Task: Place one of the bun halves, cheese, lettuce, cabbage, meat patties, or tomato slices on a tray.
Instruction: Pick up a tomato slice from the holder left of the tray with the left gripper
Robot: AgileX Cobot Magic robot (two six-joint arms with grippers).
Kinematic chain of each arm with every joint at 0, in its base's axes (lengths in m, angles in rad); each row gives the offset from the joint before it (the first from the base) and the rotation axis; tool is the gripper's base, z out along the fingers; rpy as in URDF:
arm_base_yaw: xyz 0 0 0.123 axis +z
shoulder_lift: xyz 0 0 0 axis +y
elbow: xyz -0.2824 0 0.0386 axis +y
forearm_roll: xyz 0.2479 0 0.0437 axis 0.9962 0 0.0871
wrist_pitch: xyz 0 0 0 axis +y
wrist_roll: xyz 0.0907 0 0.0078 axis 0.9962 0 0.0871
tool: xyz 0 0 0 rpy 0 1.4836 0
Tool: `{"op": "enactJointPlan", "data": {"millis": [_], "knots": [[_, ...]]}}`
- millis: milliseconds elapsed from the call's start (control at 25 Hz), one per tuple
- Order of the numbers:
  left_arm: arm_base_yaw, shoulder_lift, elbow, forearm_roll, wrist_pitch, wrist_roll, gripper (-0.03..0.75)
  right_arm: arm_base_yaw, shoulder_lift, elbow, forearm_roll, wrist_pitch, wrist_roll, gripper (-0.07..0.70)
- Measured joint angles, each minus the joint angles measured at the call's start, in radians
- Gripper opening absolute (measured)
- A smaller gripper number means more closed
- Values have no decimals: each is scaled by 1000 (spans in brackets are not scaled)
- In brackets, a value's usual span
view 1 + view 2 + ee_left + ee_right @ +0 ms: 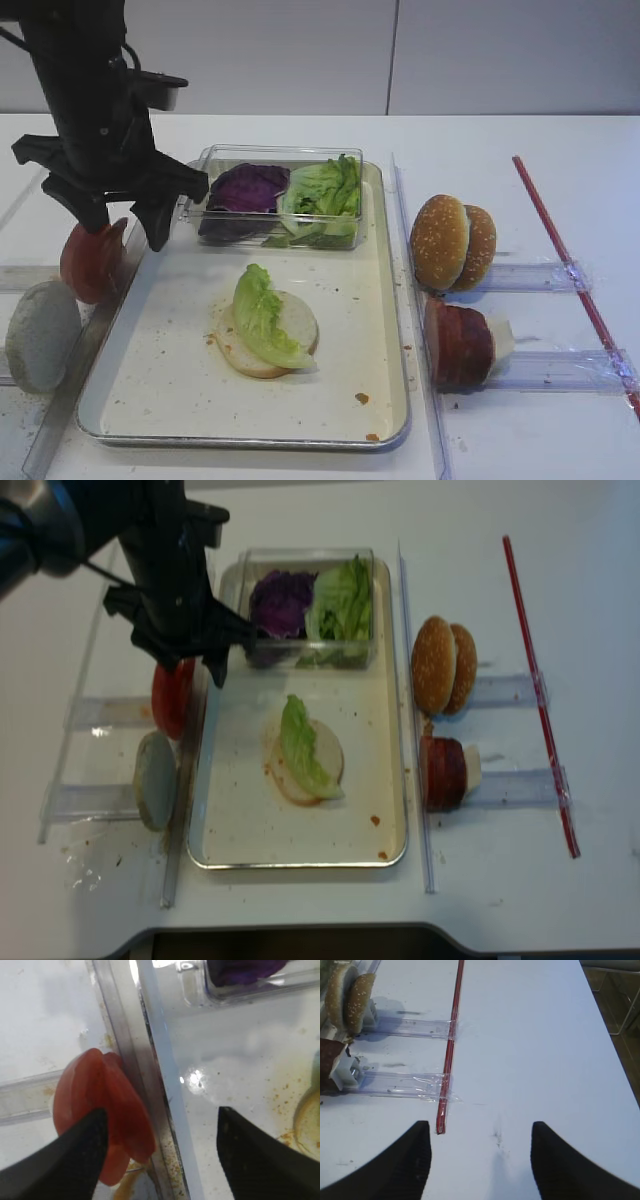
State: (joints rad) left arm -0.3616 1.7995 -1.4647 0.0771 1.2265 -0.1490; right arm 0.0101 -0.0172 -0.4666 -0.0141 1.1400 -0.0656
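Left pincer (126, 228) spread wide over upright tomato slices (92, 261), gripping nothing, just left of tray (180, 400) rim. On tray, bun half (290, 345) topped with lettuce (262, 315). Right pincer (480, 1160) open, empty, above bare counter (530, 1060).

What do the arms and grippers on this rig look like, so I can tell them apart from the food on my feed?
The left arm is matte black, chunky and jointed, with a thin black cable looping beside it. Its left gripper has two broad, wedge-shaped black fingers that taper to blunt tips. The right gripper shows the same plain black, rounded fingers. No markings or coloured parts show on either.
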Motion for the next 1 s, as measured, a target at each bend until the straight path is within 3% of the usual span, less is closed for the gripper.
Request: {"op": "enactJointPlan", "data": {"millis": [400,560,800,1000], "knots": [[0,81,-5,35,-6,-48,430,0,0,0,0,0,0,455],[-2,81,-5,70,-7,-85,333,0,0,0,0,0,0,455],[-3,81,-7,111,-7,-126,94,0,0,0,0,0,0,455],[-3,81,-7,120,-7,-126,62,0,0,0,0,0,0,455]]}}
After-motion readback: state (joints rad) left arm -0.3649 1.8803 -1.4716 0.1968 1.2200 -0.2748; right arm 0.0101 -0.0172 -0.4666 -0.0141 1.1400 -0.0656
